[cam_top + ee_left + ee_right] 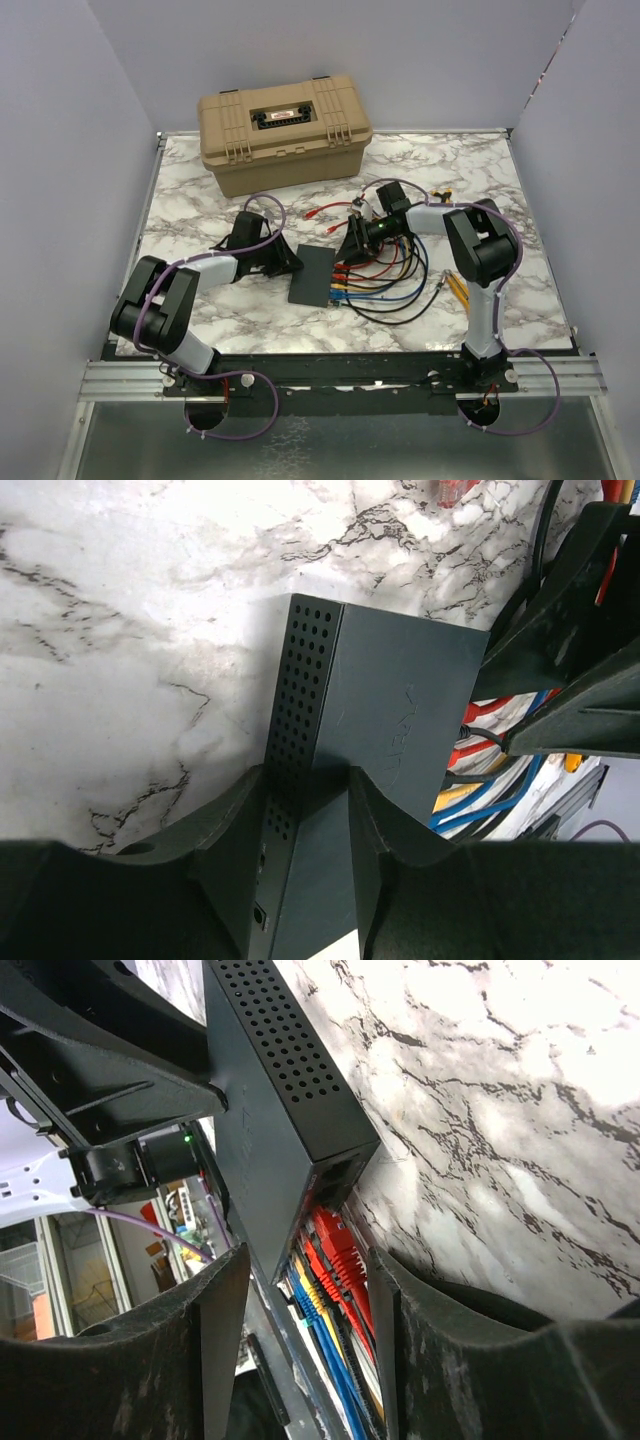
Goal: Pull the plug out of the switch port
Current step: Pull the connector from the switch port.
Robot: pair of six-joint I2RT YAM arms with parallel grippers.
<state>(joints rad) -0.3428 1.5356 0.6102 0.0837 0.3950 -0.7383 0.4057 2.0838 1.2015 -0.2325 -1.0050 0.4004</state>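
- Bracing is begun: the switch, lying flat between both claws, is straddled by the left claw; whether it is clamped cannot be told.
- The plugs are framed by the right claw, which is held wide.
- Two red plugs already lie out of the switch.

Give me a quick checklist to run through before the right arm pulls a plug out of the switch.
1. Switch lying flat on the table: ok.
2. Left gripper straddling an edge of the switch to brace it: ok.
3. Left gripper clamped firmly: cannot tell.
4. Right gripper lined up on the port row, plugs between its fingers: ok.
5. Right jaws shut on a single plug: not ok. They stand open, with a gap beside the red plugs.
6. Toolbox well apart from the switch and cables: ok.
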